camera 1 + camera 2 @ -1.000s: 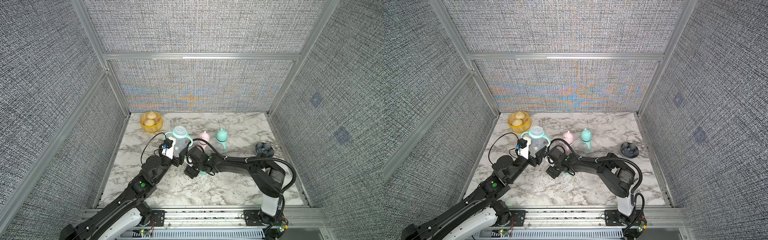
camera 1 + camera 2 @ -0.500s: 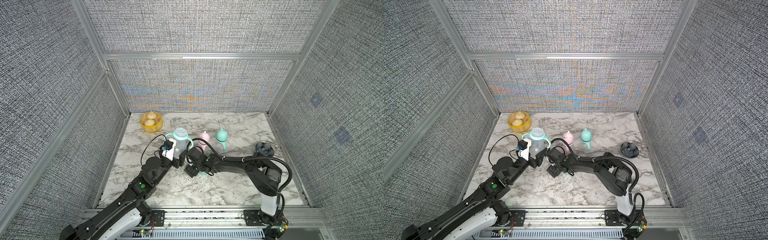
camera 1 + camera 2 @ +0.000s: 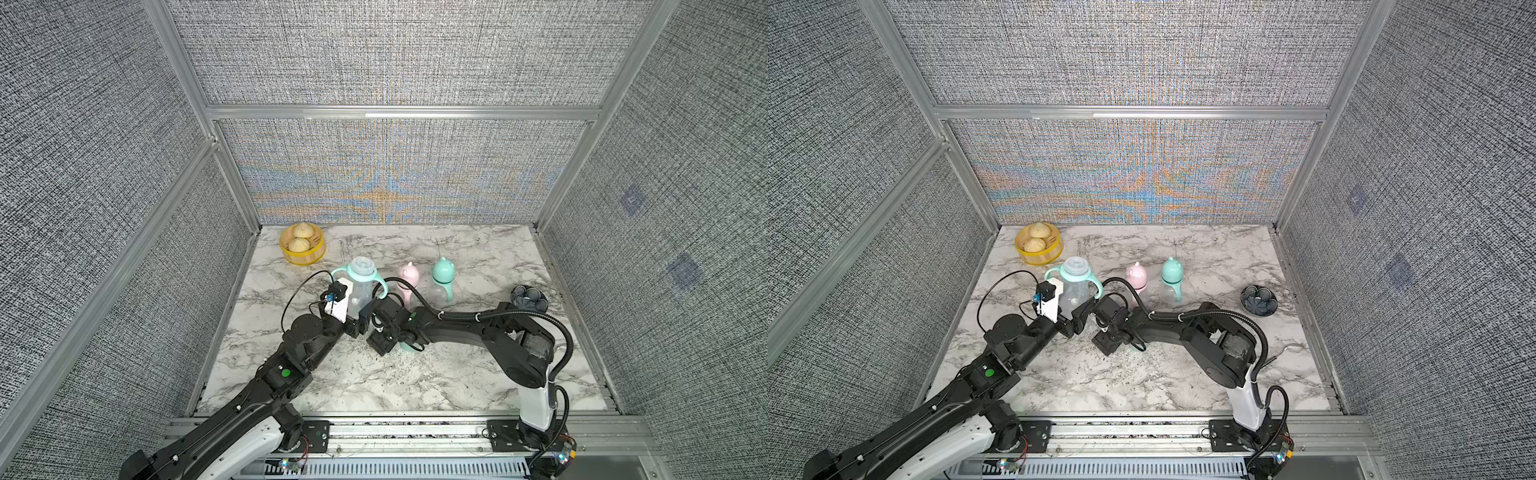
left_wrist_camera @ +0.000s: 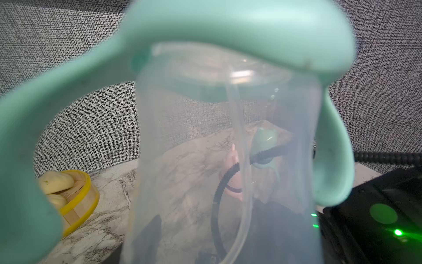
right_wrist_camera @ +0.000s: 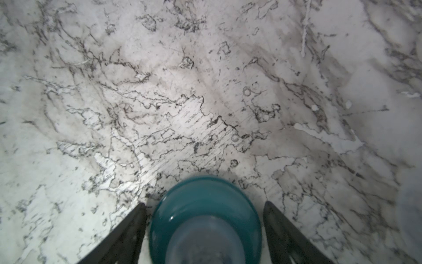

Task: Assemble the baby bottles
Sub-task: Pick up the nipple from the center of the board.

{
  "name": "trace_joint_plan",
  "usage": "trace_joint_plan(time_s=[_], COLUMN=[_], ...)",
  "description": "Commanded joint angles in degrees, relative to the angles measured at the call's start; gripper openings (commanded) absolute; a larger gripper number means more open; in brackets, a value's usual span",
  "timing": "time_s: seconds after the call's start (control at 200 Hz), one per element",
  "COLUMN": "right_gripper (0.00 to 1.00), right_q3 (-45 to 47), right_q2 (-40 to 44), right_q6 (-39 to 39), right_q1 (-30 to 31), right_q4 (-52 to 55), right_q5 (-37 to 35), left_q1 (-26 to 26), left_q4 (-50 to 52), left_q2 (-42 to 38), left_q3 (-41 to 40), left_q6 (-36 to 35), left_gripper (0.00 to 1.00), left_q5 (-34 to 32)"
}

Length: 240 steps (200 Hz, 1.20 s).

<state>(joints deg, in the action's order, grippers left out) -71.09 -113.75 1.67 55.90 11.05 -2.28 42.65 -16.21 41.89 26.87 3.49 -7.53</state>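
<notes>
**Status change.** Over the last second the right arm's elbow has swung slightly toward the centre of the bench. Its wrist remains above the teal nipple collar. The collar has not moved. It lies on the bench near the held bottle, translucent nipple facing up.

**Right end effector**. It points down at a tilt. The jaws stand wide and straddle the collar with a thin gap on each side. Nothing is gripped yet.

**Left end effector**. Unchanged. It is closed on the lower body of the clear bottle with mint handles, holding it upright.

**Implication.** The collar pick-up appears imminent, probably for fitting to the held bottle.

**Other bottles.** The pink-capped bottle and mint-capped bottle stand behind, as before.
</notes>
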Motion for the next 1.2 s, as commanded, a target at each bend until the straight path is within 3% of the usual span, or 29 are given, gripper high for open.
trace_joint_plan(time_s=[0.0, 0.445, 0.781, 1.196], right_gripper=[0.77, 0.66, 0.63, 0.61], right_q3=[0.2, 2.1, 7.9, 10.1], right_q2=[0.1, 3.6, 16.8, 31.8], right_q6=[0.4, 2.3, 8.3, 11.0], right_q1=[0.0, -0.4, -3.6, -9.6], right_q4=[2.5, 2.9, 2.7, 14.2], right_q5=[-0.7, -1.2, 6.5, 8.7], left_q1=[0.0, 0.0, 0.0, 0.0], left_q4=[-2.7, -3.7, -6.3, -15.8], left_q2=[-0.1, 0.5, 0.5, 4.7], left_q3=[0.0, -0.3, -0.7, -4.1], left_q6=[-0.1, -0.4, -0.4, -1.4], left_gripper=[0.02, 0.03, 0.03, 0.03], left_q5=[0.3, 0.4, 2.2, 8.8])
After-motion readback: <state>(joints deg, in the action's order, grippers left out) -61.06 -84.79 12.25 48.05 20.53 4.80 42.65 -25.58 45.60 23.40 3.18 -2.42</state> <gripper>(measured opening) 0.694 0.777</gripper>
